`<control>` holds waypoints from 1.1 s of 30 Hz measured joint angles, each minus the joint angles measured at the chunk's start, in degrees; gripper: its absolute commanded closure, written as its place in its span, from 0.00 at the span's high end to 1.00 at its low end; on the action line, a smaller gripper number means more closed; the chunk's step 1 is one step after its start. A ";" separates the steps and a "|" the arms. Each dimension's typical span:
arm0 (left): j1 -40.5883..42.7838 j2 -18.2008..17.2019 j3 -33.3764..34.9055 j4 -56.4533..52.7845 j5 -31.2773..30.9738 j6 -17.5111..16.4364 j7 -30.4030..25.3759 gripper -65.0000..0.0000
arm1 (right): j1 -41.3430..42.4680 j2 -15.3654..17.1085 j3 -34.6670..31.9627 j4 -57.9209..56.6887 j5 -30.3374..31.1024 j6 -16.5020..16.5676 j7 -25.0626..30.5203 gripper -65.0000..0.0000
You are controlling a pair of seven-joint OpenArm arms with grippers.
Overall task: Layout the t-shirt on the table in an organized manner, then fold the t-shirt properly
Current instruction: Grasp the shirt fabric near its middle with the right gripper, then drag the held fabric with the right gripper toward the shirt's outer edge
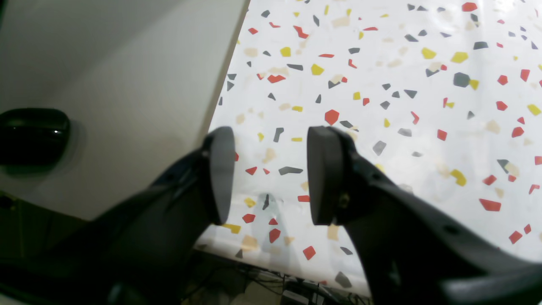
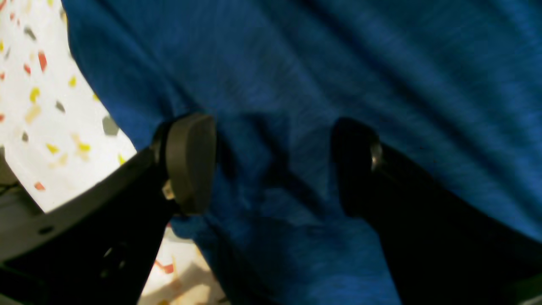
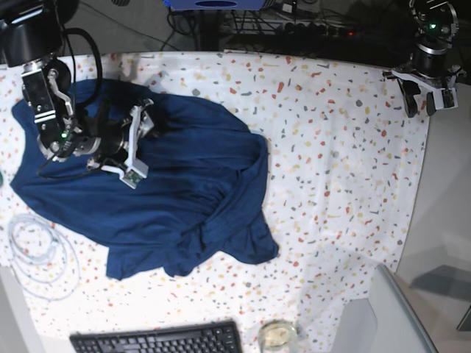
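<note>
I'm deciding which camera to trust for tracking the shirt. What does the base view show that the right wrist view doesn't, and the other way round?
Only the base view shows the whole t-shirt lying rumpled on the table, plus the left gripper parked at the far corner over the table's edge, a keyboard and a coiled white cable.

Only the right wrist view shows the right gripper up close, open, its pads spread over the fabric, gripping nothing.

Both show the blue shirt, the speckled table and the right gripper above the shirt.

Black keyboard (image 3: pixel 157 340) and coiled white cable (image 3: pixel 35 250) on speckled table (image 3: pixel 446 213)
</note>
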 measured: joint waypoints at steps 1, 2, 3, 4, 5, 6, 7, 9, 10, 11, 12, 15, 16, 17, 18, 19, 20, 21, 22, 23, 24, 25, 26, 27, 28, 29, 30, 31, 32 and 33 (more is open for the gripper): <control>-0.02 0.00 0.02 0.00 0.00 0.00 0.00 0.42 | 0.00 -0.07 -0.02 -0.28 0.09 0.00 0.02 0.62; -0.02 0.00 0.02 0.00 0.02 0.00 0.02 0.42 | -0.02 -0.04 -0.02 -0.28 0.13 0.00 0.02 0.62; -0.02 -0.02 0.02 0.00 0.02 0.00 0.00 0.42 | 0.04 -0.02 0.00 -0.28 0.15 0.00 0.17 0.60; -0.02 -0.02 0.02 0.00 0.02 0.00 0.00 0.42 | 0.07 0.00 0.00 -0.28 0.15 0.00 0.28 0.56; -0.02 0.00 0.02 0.00 0.02 0.00 0.00 0.42 | 0.07 0.00 0.00 -0.28 0.15 0.00 0.44 0.48; -0.02 0.02 0.02 0.00 0.02 0.00 0.00 0.42 | 0.02 0.00 0.04 -0.28 0.17 0.00 0.42 0.39; -0.02 0.00 0.02 0.00 0.02 0.00 0.00 0.42 | -0.07 0.00 0.04 -0.26 0.17 0.00 0.39 0.30; -0.02 -0.02 0.02 0.00 0.02 0.00 0.00 0.42 | -0.28 0.00 0.07 -0.24 0.17 0.00 0.26 0.08; -0.02 -0.02 0.02 0.00 0.02 0.00 0.00 0.42 | -0.39 -0.02 0.04 -0.24 0.22 0.00 0.22 0.00; -0.02 0.00 0.02 0.00 0.02 0.00 0.00 0.42 | -0.48 -0.02 0.07 -0.24 0.20 0.00 0.24 0.00; -0.02 0.00 0.02 0.00 0.00 0.00 0.00 0.42 | -0.70 0.00 0.07 -0.24 0.33 -0.02 0.31 0.02; -0.02 0.00 0.02 0.00 0.02 0.00 0.00 0.42 | -3.02 0.15 0.33 2.67 -0.07 -0.13 -0.02 0.00; 0.00 0.02 0.00 -0.02 -0.02 0.00 -0.02 0.42 | -4.72 0.33 0.39 5.29 -0.04 -0.17 0.09 0.00; 0.02 -0.02 0.00 -0.04 0.07 0.00 -0.02 0.42 | -6.69 0.37 0.37 8.35 -0.04 -0.39 0.04 0.00; 0.02 -0.02 -0.07 -0.04 0.15 0.02 0.00 0.42 | -8.74 0.42 0.42 11.43 -0.02 -0.37 0.00 0.00; -0.02 -0.02 -0.11 -0.11 0.13 0.00 -0.02 0.42 | -10.64 0.44 0.39 14.01 0.31 -0.13 0.04 0.00; -0.02 -0.04 -0.15 -0.39 0.07 -0.04 -0.13 0.42 | -12.61 0.35 0.37 16.09 0.42 -0.07 0.33 0.00; -0.11 -0.17 -0.07 -0.85 0.09 -0.04 -0.15 0.42 | -14.25 0.22 0.35 17.40 0.63 -0.07 0.39 0.00; -0.09 -0.22 -0.07 -1.40 0.07 0.00 -0.22 0.42 | -16.02 0.17 0.31 18.62 0.57 -0.07 0.24 0.00; -0.02 -0.24 -0.04 -1.88 0.20 0.00 -0.02 0.42 | -17.68 0.24 0.28 19.61 0.44 -0.04 0.02 0.00; -0.02 -0.26 -0.02 -2.10 0.24 0.00 0.09 0.42 | -19.21 0.24 0.33 20.31 0.26 -0.04 -0.20 0.00; 0.04 -0.17 -0.02 -2.14 0.22 0.02 0.04 0.42 | -20.83 0.35 0.39 21.18 0.13 -0.07 0.04 0.00; 0.00 -0.17 0.00 -2.14 0.22 0.02 0.04 0.42 | -22.14 0.35 0.42 21.77 0.22 -0.07 -0.22 0.00; -0.04 -0.13 0.00 -2.14 0.20 0.00 0.00 0.42 | -23.43 0.35 0.44 22.36 0.07 -0.07 -0.04 0.00; -0.15 -0.13 0.04 -2.14 0.20 -0.04 0.00 0.42 | -24.63 0.35 0.42 22.88 0.15 -0.07 0.26 0.00; -0.22 -0.15 0.07 -2.14 0.22 -0.02 0.00 0.42 | -25.53 0.33 0.42 23.08 0.15 -0.07 0.22 0.00; -0.20 -0.17 0.07 -2.14 0.20 -0.02 0.00 0.42 | -26.32 0.28 0.42 23.15 0.15 -0.07 0.24 0.00; -0.17 -0.17 0.04 -2.12 0.20 0.00 0.02 0.42 | -26.97 0.31 0.42 23.15 0.15 -0.04 0.20 0.00; -0.15 -0.20 0.04 -2.12 0.20 0.00 0.02 0.42 | -27.32 0.31 0.44 23.15 0.15 -0.04 0.20 0.00; -0.15 -0.24 0.04 -2.12 0.20 0.02 0.00 0.42 | -27.61 0.33 0.44 23.15 0.13 -0.04 0.20 0.01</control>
